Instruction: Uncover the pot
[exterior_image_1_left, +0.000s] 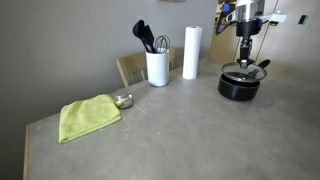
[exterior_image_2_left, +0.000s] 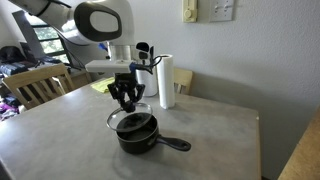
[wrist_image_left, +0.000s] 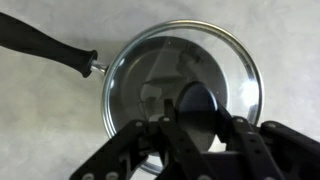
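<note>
A grey tabletop (exterior_image_1_left: 200, 140) carries a small black pot (exterior_image_1_left: 240, 88), set well in from the edges and nearest the corner where a white paper towel roll (exterior_image_1_left: 191, 52) stands. The robot's gripper (exterior_image_1_left: 245, 63) hangs straight down over the pot. In the wrist view its two fingers (wrist_image_left: 160, 135) are drawn in narrow against either side of the black knob (wrist_image_left: 200, 100) on a glass lid (wrist_image_left: 150, 60), holding it. The pot's long handle (wrist_image_left: 40, 38) sticks out sideways.

Beside the roll, along the same edge, is a white utensil holder (exterior_image_1_left: 157, 67) filled with black utensils (exterior_image_1_left: 146, 36). A wooden chair (exterior_image_1_left: 132, 68) stands just behind that edge. Farther along, towards the next corner, a tiny metal bowl (exterior_image_1_left: 123, 100) sits just beside a folded yellow-green cloth (exterior_image_1_left: 90, 117). All of these are well apart from the pot, and nothing stands between them and the arm.

In an exterior view the lid's rim (exterior_image_2_left: 113, 120) seems offset to one side of the pot (exterior_image_2_left: 140, 137), and the lid is lifted clear of it. The gripper (exterior_image_2_left: 128, 103) partly hides the knob there. The wrist view cuts off the gripper's body, and reflections in the glass blur the pot's inside.
</note>
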